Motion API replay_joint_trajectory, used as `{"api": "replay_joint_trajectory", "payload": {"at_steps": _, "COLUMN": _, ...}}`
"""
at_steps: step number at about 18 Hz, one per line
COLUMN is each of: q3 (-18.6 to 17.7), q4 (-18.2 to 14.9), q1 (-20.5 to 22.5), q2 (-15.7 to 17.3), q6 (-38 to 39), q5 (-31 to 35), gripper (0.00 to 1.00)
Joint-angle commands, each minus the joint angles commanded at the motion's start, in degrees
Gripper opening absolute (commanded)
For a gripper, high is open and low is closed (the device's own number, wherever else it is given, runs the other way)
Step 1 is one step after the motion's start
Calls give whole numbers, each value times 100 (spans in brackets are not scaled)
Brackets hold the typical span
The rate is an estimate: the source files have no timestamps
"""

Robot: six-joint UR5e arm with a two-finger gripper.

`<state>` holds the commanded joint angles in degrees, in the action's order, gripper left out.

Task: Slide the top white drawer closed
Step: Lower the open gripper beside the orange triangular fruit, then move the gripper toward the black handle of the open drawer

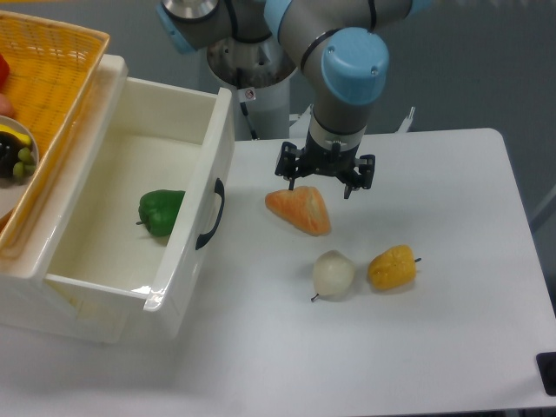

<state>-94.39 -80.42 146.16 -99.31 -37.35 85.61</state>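
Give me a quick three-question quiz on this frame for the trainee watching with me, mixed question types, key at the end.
1. True or false: the top white drawer is pulled out, with a green pepper lying inside it.
2. Which item on the table lies closest under the gripper?
A) the yellow pepper
B) the orange wedge
C) the white bulb
3. Fill in: the drawer's black handle is on the gripper's ____ in the image.

Key
1. True.
2. B; the open, empty gripper hangs well above it.
3. Left.
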Motion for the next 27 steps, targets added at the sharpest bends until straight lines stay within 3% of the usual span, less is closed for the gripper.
{"api": "replay_joint_trajectory", "payload": {"at_steps": 3, "q3": 0, "q4": 17, "q1": 0, "q2": -97, "q6": 113, "q5": 0, "gripper": 100}}
{"api": "replay_joint_trajectory", "payload": {"at_steps": 7, "q3": 105, "q4": 26, "q1": -17, "q2": -342, "q6": 877, "q5": -35, "gripper": 100}}
{"api": "replay_joint_trajectory", "payload": {"at_steps": 12, "q3": 132, "q4": 500, "q1": -280, "q2": -641, "q6": 1599, "q5": -53, "gripper": 100}}
{"api": "replay_joint_trajectory", "payload": {"at_steps": 17, "q3": 132, "q4": 571, "q1": -580, "q2": -914, "q6": 1582, "q5": -18, "gripper": 100}}
{"api": "replay_joint_trajectory", "payload": {"at_steps": 27, "q3": 132, "q4": 580, "q1": -826, "q2": -1090, "q6": 1529, "q5": -35, "gripper": 100}}
